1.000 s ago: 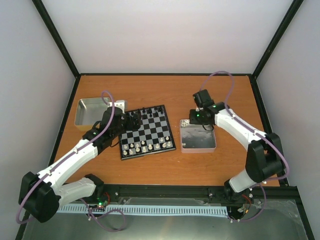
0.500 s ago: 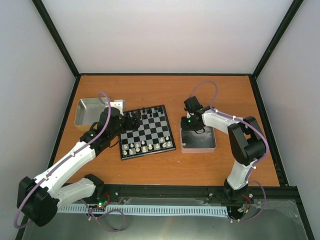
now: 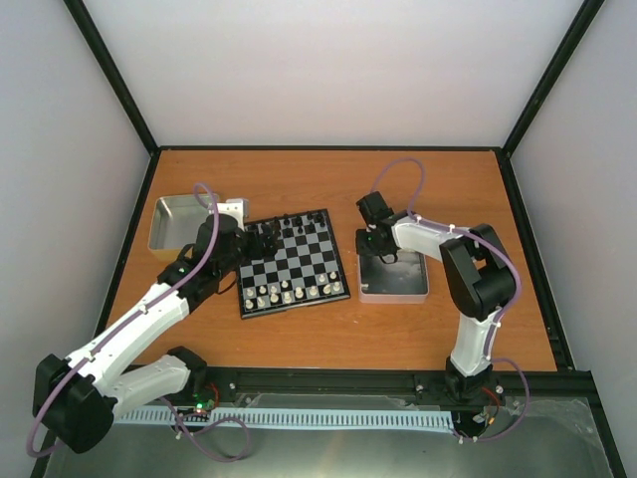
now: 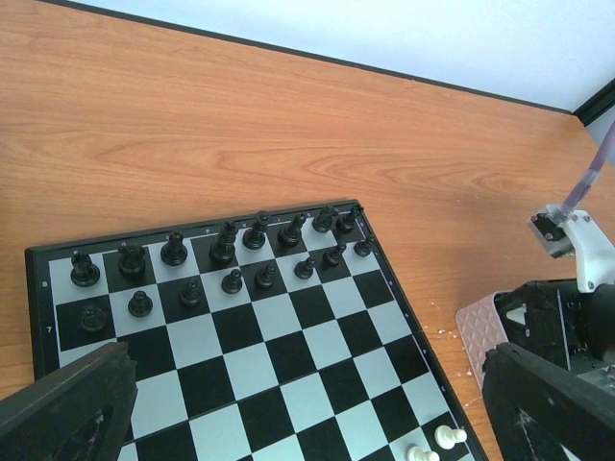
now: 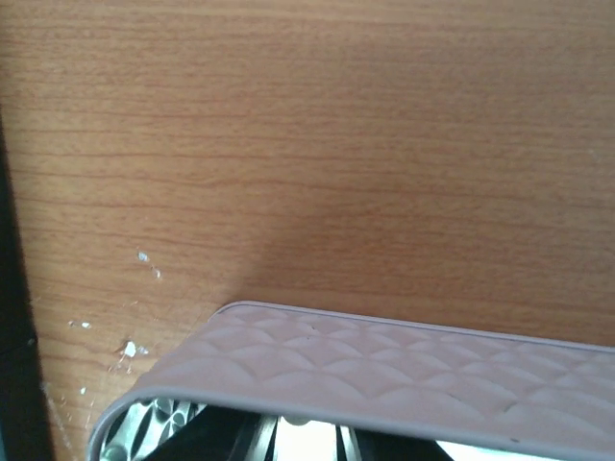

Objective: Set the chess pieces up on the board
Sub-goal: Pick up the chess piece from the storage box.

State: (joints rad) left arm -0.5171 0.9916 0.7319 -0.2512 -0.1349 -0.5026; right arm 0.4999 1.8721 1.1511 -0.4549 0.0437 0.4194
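The board (image 3: pixel 294 261) lies left of centre, turned a little. Cream-white chess pieces (image 3: pixel 289 292) stand along its near rows; two show in the left wrist view (image 4: pixel 432 444). Black pieces (image 4: pixel 226 254) fill the two far rows. My left gripper (image 3: pixel 261 239) hovers over the board's far left corner, its wide-apart fingers (image 4: pixel 67 403) empty. My right gripper (image 3: pixel 376 247) reaches down into the far left corner of the right tray (image 3: pixel 418 289). The tray's quilted wall (image 5: pixel 384 365) hides most of its fingers, which are nearly closed; I cannot tell whether they are still closing.
A second silver tray (image 3: pixel 177 224) sits at the far left. Black frame rails run along the table's edges. The right tray's corner (image 4: pixel 480 331) lies close to the board's right edge.
My right gripper has swung left along the right tray's far side to its far left corner, the arm folding in. My left gripper has barely shifted over the board's corner.
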